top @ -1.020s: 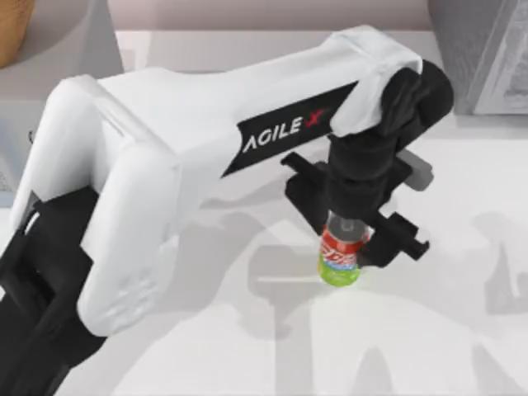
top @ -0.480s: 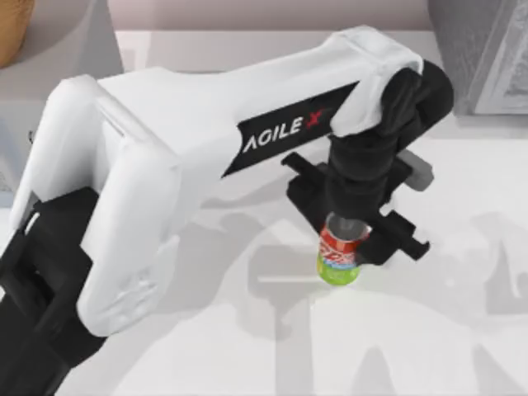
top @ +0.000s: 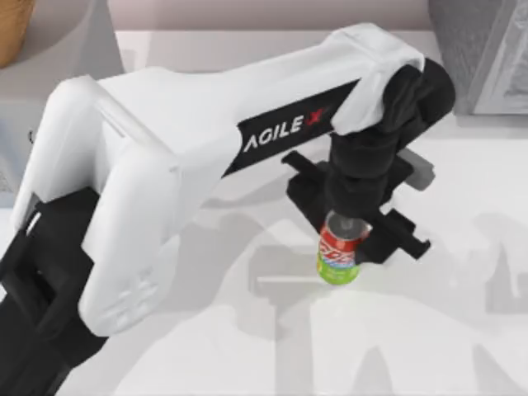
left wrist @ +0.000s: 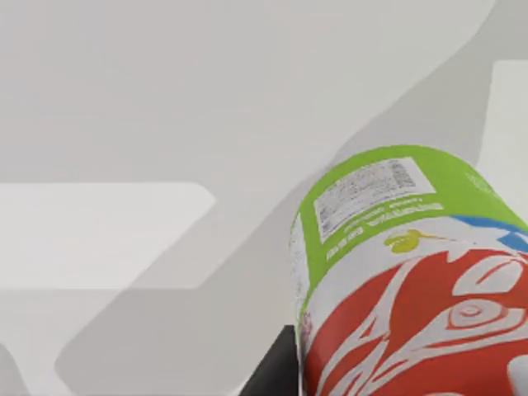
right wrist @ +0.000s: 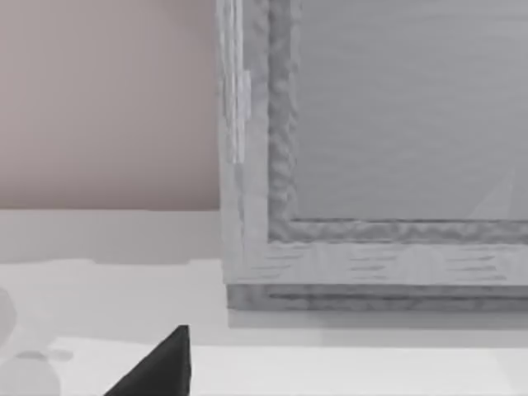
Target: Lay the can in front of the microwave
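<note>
The left gripper [top: 351, 223] comes down from above the middle of the table [top: 429, 330]. Its two black fingers [top: 404, 239] sit on each side of the can [top: 340, 257] and squeeze its top part. The fingers are only as far apart as the can is wide.

The can stands up tall, a little tilted. Its silver top points up into the gripper and its green bottom points down at the table. I cannot tell if the bottom touches the table or hangs just above it. The can is round and smooth. It has a red band with white swirls, a little white and blue, and a lime-green base. In the left wrist view the can [left wrist: 404, 280] is very close, and a small white label with tiny print sits on the green part.

The microwave [top: 483, 54] is a grey box at the far right corner of the table, apart from the can. In the right wrist view the microwave [right wrist: 388, 148] looks bumpy and grey, with a frame around its flat front.

The table is white and smooth.
</note>
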`<act>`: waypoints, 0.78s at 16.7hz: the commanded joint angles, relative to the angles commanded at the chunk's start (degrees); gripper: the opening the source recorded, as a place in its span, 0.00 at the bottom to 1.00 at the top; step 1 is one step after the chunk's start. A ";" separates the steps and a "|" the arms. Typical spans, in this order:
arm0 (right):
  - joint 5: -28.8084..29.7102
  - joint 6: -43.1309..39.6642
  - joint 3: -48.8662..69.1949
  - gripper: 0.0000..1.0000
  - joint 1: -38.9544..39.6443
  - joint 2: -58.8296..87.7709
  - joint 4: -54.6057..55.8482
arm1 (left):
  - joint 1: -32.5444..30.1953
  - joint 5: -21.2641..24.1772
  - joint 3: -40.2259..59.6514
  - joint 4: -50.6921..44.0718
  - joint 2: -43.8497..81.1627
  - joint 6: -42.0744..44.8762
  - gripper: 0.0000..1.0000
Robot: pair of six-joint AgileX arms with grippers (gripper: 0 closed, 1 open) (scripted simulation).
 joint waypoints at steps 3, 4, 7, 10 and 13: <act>0.00 0.00 0.00 1.00 0.00 0.00 0.00 | 0.00 -0.02 4.80 -4.48 0.12 -0.04 0.00; 0.00 0.00 0.00 1.00 0.00 0.00 0.00 | -0.02 -0.02 6.46 -6.12 0.17 -0.04 0.00; 0.00 0.00 0.00 1.00 0.00 0.00 0.00 | 0.02 -0.01 8.55 -8.26 0.09 -0.05 0.00; 0.00 0.00 0.00 1.00 0.00 0.00 0.00 | 0.05 -0.04 8.42 -8.12 0.17 0.05 0.00; 0.00 0.00 0.00 1.00 0.00 0.00 0.00 | -0.06 0.15 6.70 -8.71 -0.65 0.59 0.00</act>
